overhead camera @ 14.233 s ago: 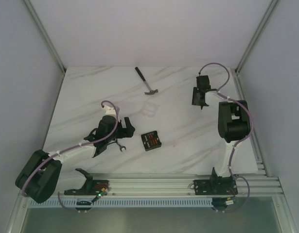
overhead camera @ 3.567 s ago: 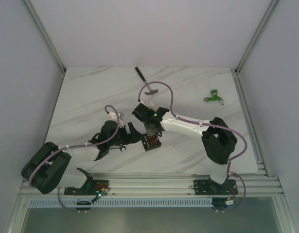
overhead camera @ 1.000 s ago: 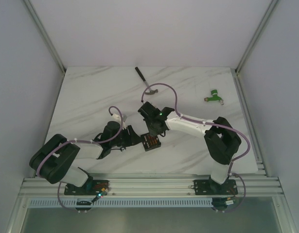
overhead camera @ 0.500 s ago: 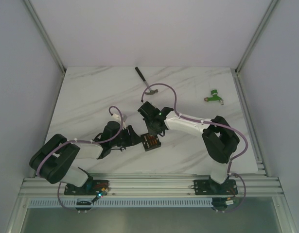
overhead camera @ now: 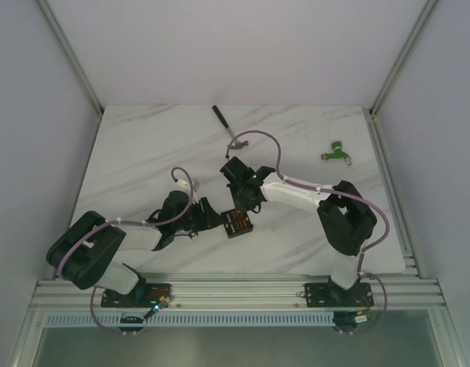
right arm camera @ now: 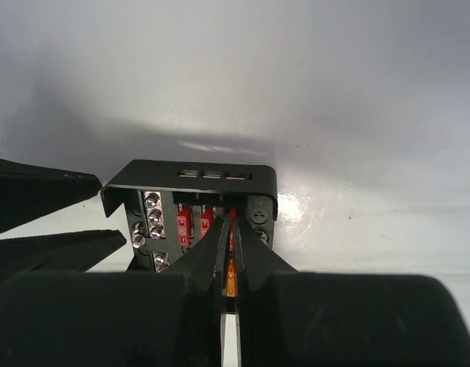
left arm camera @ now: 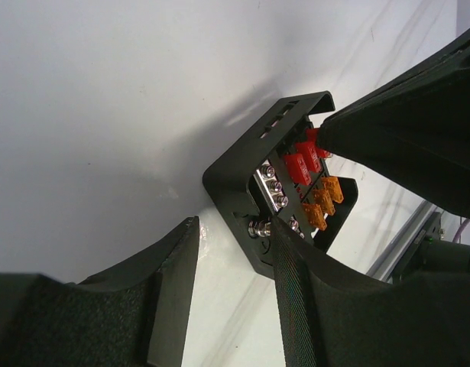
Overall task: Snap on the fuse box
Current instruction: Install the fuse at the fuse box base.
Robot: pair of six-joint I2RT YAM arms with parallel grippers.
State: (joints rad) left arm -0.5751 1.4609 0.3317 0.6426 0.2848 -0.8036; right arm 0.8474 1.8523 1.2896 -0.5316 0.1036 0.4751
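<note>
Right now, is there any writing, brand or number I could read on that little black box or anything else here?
No text can be read anywhere.
The fuse box: any marks on its red and orange fuses are too small and blurred.
The hammer and the green connector piece: no legible writing shows.

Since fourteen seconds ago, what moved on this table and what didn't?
The right gripper swung from the far right to over the fuse box, fingers almost shut. The left gripper slid right to the box's edge. A green piece now lies far right. The hammer and fuse box stayed.
</note>
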